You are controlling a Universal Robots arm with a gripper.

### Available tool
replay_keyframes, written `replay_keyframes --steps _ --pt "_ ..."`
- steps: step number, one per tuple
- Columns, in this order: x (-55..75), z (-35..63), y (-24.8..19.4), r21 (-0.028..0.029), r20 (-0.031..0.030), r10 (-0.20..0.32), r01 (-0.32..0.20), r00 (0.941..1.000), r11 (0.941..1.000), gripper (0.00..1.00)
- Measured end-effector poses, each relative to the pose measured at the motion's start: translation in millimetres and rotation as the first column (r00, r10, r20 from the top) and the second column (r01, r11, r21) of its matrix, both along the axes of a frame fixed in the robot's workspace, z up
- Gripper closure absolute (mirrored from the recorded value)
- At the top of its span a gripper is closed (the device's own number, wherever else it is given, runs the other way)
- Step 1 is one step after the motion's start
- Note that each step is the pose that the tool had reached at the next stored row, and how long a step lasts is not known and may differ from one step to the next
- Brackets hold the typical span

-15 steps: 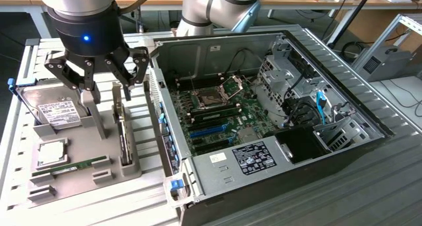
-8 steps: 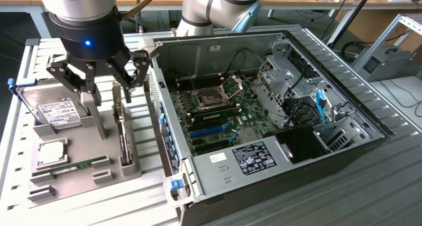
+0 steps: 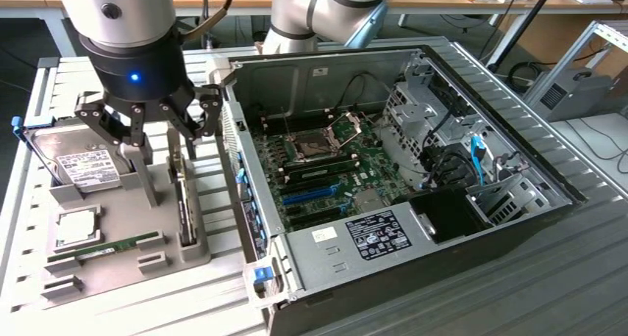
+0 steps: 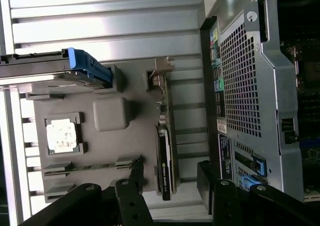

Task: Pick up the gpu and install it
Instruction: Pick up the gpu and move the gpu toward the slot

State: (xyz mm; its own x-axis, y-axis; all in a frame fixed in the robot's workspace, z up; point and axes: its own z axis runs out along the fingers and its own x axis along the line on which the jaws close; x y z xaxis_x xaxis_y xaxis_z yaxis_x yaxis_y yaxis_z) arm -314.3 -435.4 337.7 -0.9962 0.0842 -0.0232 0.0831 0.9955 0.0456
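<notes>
In the exterior view, the graphics card (image 3: pixel 182 200) stands on its long edge in a slot of a grey moulded tray (image 3: pixel 116 207), showing as a thin dark strip seen edge-on. The end effector (image 3: pixel 157 141) hangs just above it, its black jointed fingers spread apart and gripping nothing. The tray also carries a silver hard drive (image 3: pixel 84 163) with a white label, a square metal processor (image 3: pixel 73 229) and a narrow green memory stick (image 3: pixel 103 248). Toward the exterior view's right lies a computer case (image 3: pixel 314 270) of bare sheet metal, its side off and the green motherboard (image 3: pixel 334 163) exposed. All rests on a ribbed aluminium tabletop (image 3: pixel 549 262).

In the wrist view, the card has a black heatsink (image 4: pixel 165 171) along its green board and a silver bracket (image 4: pixel 160 73) at one end. The fingers (image 4: pixel 135 181) flank it with gaps on both sides, beside the case's perforated panel (image 4: pixel 240 85).
</notes>
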Motion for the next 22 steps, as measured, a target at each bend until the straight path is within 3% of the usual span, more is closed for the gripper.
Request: replay_keyframes --steps 22 --pt "0.0 -10.3 0.0 0.0001 -0.0002 0.000 0.000 1.0000 1.0000 0.44"
